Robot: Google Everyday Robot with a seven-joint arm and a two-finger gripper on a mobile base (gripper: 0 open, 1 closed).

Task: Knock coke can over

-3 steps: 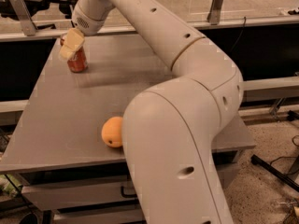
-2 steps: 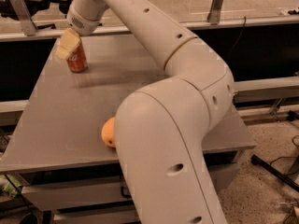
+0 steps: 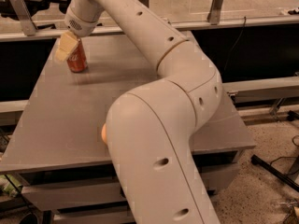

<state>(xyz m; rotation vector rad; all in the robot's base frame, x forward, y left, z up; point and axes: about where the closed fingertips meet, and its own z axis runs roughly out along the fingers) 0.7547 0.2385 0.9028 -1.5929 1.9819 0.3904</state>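
The coke can (image 3: 78,59) is a small red can with white lettering. It stands upright at the far left of the grey table (image 3: 60,115). My gripper (image 3: 65,46), cream-coloured, is at the can's upper left side, right against its top and covering part of it. The arm reaches from the lower middle of the view up and back to the can.
An orange fruit (image 3: 103,133) lies near the table's front edge, mostly hidden behind my arm's big elbow link (image 3: 154,139). A metal rail (image 3: 140,27) with posts runs behind the table. Cables and a stand leg lie on the floor at the right.
The arm's elbow has swung left and now covers most of the orange. The gripper has shifted slightly left against the can. The can still stands upright.
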